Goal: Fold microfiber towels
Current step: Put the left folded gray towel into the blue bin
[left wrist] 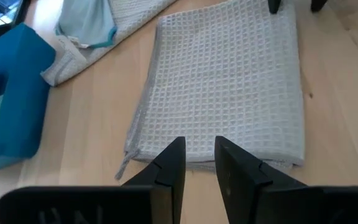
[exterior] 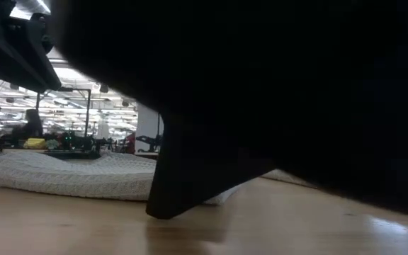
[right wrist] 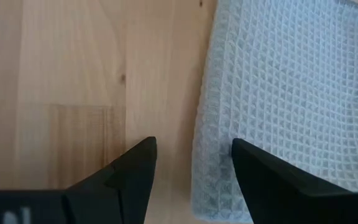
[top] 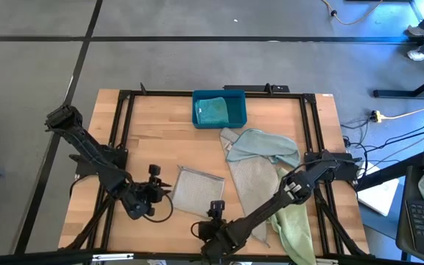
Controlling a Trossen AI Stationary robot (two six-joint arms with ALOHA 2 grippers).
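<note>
A pale grey towel (top: 197,190), folded into a smaller rectangle, lies flat on the wooden table (top: 153,132). My left gripper (top: 166,193) hovers just left of it, open a little, with nothing between its fingers (left wrist: 199,146). My right gripper (top: 213,215) is low at the towel's near right corner and half open. Its fingers stand on either side of one towel edge (right wrist: 207,124), one over bare wood and one over the cloth. Their tips also show in the left wrist view (left wrist: 272,6). My right gripper comes down at a slant over the folded towel's edge near a corner (right wrist: 197,199). I cannot tell whether either finger touches the cloth or the table. My left gripper touches nothing.
A second grey towel (top: 252,188) lies spread to the right, with a pale blue towel (top: 260,143) bunched on its far end and a pale green one (top: 294,230) at the near right. A blue bin (top: 235,94) holding a teal towel (top: 212,110) stands at the far edge.
</note>
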